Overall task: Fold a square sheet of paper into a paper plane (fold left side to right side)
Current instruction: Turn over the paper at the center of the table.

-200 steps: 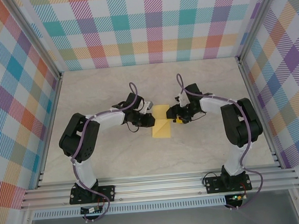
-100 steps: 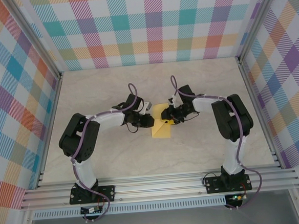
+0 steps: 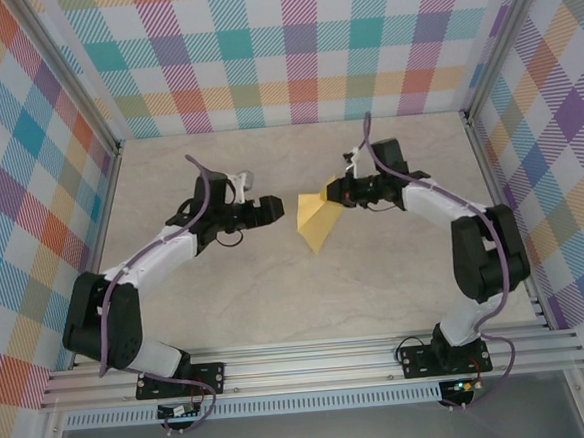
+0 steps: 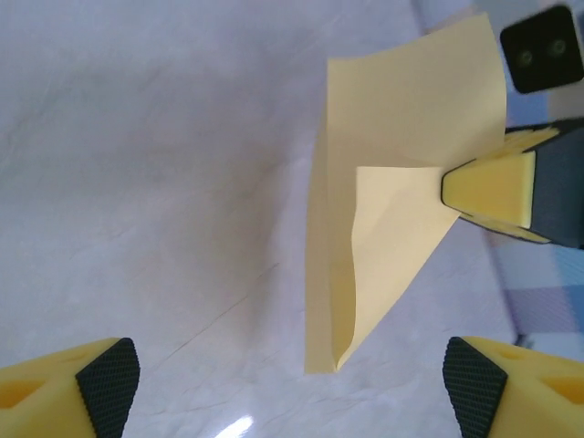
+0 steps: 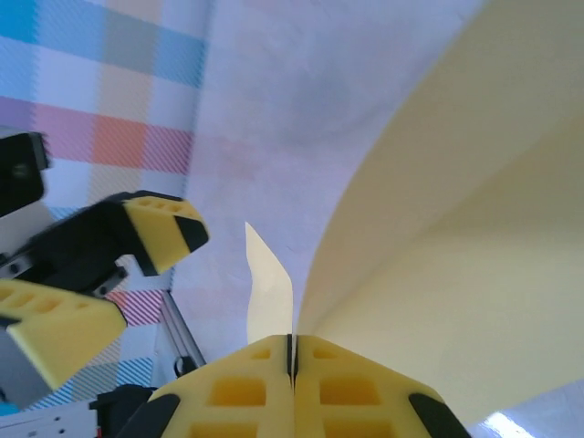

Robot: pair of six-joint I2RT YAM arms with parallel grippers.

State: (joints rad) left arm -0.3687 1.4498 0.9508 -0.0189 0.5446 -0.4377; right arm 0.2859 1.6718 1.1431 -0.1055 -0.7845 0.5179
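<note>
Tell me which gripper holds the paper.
The right gripper: its fingers are pinched shut on an edge of the paper. The left gripper is open and apart from it.

Looks steeply down from above and behind the arm bases (image 3: 180, 375), wide, over the whole table (image 3: 228, 314). From the left wrist, faces the square sheet of paper (image 4: 401, 137) at close range. From the right wrist, even nearer, against that same sheet, facing back toward the left gripper (image 5: 155, 274).

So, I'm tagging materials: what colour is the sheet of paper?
The square sheet of paper is plain pale yellow, unmarked; clearest in the left wrist view.
</note>
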